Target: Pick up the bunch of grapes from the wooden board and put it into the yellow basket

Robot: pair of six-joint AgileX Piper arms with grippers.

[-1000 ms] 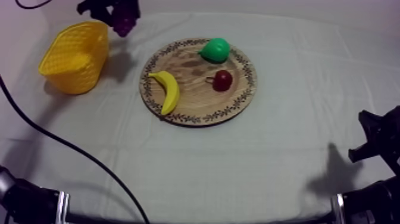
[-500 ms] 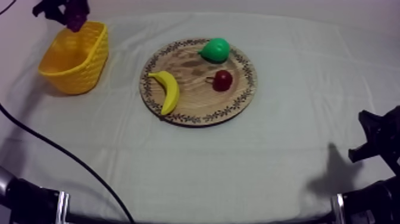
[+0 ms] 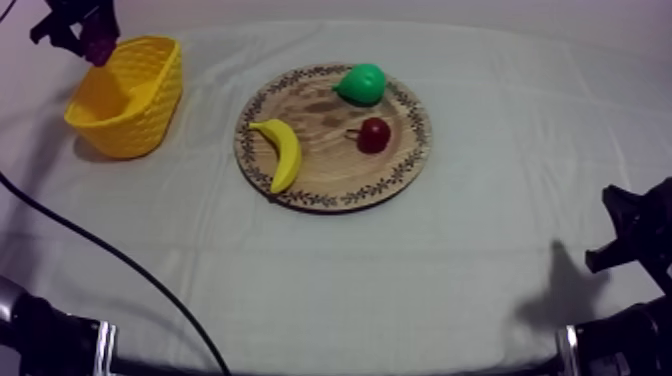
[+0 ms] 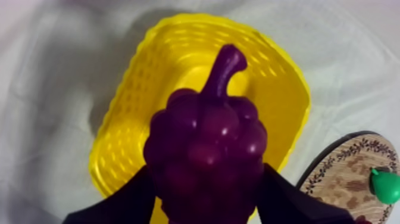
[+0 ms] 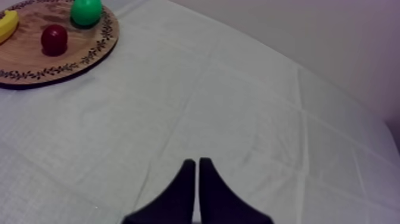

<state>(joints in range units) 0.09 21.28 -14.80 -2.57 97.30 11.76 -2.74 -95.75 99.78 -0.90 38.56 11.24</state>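
top view: my left gripper (image 3: 80,22) is up at the far left corner of the table (image 3: 470,260), above the far rim of the yellow basket (image 3: 125,95). the bunch of grapes (image 3: 102,42) hangs from it, dark purple, off the wooden board (image 3: 333,180) and not resting in the basket. the board lies near the middle of the table, well apart from the basket. on it are a banana (image 3: 280,152) at its left edge, a pear (image 3: 362,84) at its far edge and a small red fruit (image 3: 374,134) just beside the pear. my right gripper (image 3: 632,235) sits low at the right edge of the table.

left wrist view: the left gripper's fingers (image 4: 122,202) pinch the bunch of grapes (image 4: 205,149) from both sides, stalk pointing away, right over the open mouth of the yellow basket (image 4: 286,89). beside the basket are the patterned rim of the board (image 4: 339,164) and the pear (image 4: 386,186).

right wrist view: the right gripper (image 5: 197,170) has its fingers pressed together in a narrow wedge over bare cloth, holding nothing. the board (image 5: 65,62) is well off, with the pear (image 5: 86,11), the small red fruit (image 5: 53,39) and the banana (image 5: 6,24).
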